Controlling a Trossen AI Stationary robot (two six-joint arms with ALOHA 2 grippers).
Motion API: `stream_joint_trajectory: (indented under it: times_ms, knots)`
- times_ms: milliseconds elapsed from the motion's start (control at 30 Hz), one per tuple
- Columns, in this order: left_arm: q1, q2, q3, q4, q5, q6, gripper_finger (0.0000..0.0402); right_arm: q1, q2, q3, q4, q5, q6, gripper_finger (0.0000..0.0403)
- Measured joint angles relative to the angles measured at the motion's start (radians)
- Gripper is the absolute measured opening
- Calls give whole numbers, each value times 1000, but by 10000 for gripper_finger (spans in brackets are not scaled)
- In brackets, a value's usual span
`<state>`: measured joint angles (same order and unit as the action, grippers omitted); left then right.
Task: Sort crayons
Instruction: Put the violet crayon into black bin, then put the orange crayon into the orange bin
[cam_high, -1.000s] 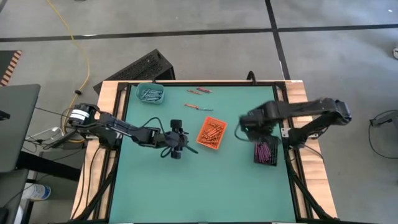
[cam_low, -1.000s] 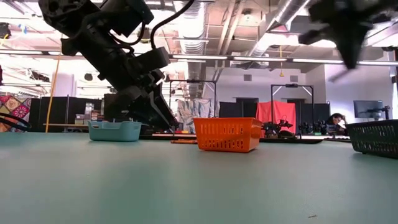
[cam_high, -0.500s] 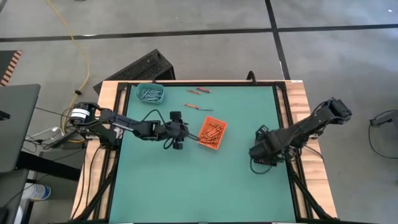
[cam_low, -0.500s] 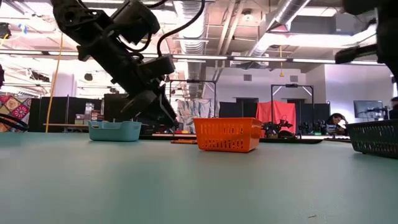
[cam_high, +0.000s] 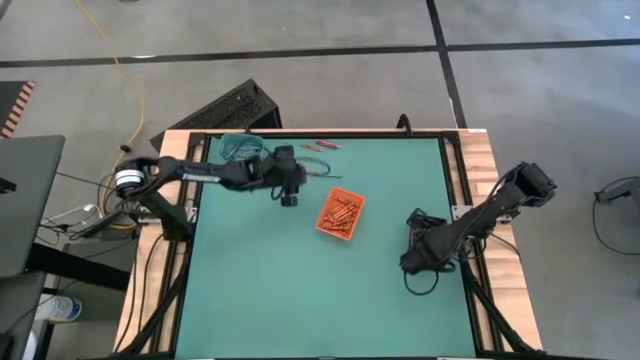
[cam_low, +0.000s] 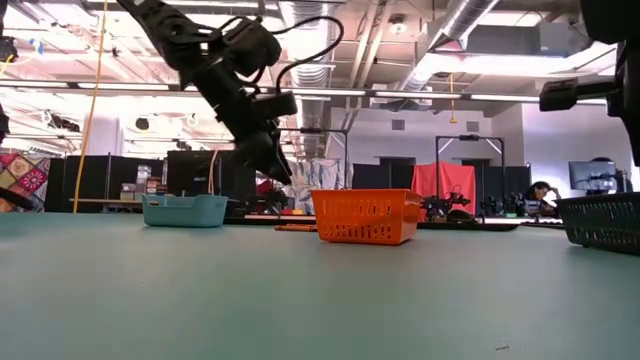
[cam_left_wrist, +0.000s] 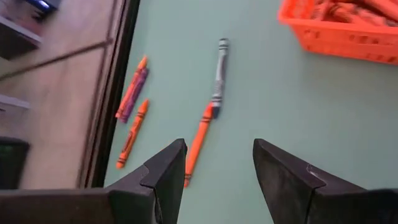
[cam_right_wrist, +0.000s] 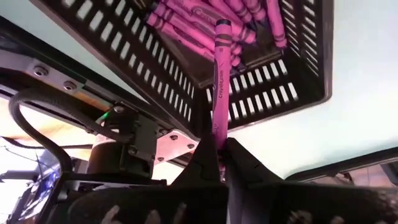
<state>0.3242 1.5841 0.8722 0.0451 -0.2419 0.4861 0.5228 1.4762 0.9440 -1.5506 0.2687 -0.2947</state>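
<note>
A pink crayon (cam_right_wrist: 219, 74) is pinched by its lower end between the closed fingers of the right gripper (cam_right_wrist: 214, 149), with its free end raised over the black basket (cam_right_wrist: 298, 68), where other pink crayons (cam_right_wrist: 186, 25) already lie. Since only the tip of the stick is clamped, it could swing or slip when let go, and a release made too near the basket's rim could send it onto the green table (cam_high: 300, 290) instead of among its fellows. From the orange basket (cam_high: 340, 215), taken as the landmark, the right gripper (cam_high: 418, 255) is well off to one side, at the table's edge. The left gripper (cam_left_wrist: 217, 171) is held with its fingers partly open and empty, just beside the orange basket toward the far table edge, above an orange crayon (cam_left_wrist: 198, 144) and a blue-grey crayon (cam_left_wrist: 219, 71) lying end to end and touching. A closing grasp could catch both colours together, or nudge them apart. Three more loose crayons (cam_left_wrist: 132, 118) lie farther off, close to the table's border, where a careless push could roll them over it. The teal tray (cam_low: 184, 209) stands beyond.
</note>
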Motion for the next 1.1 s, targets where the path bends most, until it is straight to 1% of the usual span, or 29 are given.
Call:
stream_joint_trajectory:
  times_ms: [133, 200, 400, 467, 600, 900, 1100]
  knots:
    - [98, 14, 85, -145, 161, -1, 176, 0, 3, 0, 25, -1, -1, 4]
    - [136, 36, 131, -243, 231, 6, 176, -1, 3, 0, 31, -2, -1, 4]
    - [192, 174, 261, -422, 316, 49, 176, -1, 2, 0, 29, -3, -2, 16]
    - [196, 226, 297, -447, 319, 65, 176, -1, 2, 0, 29, -3, -2, 29]
    - [195, 299, 372, -484, 286, 84, 176, -1, 2, 0, 29, -4, -2, 60]
    - [204, 317, 437, -500, 275, 133, 176, 0, 2, 0, 60, -4, 18, 124]
    - [236, 317, 442, -536, 289, 165, 176, 0, 2, 0, 43, 22, 150, 152]
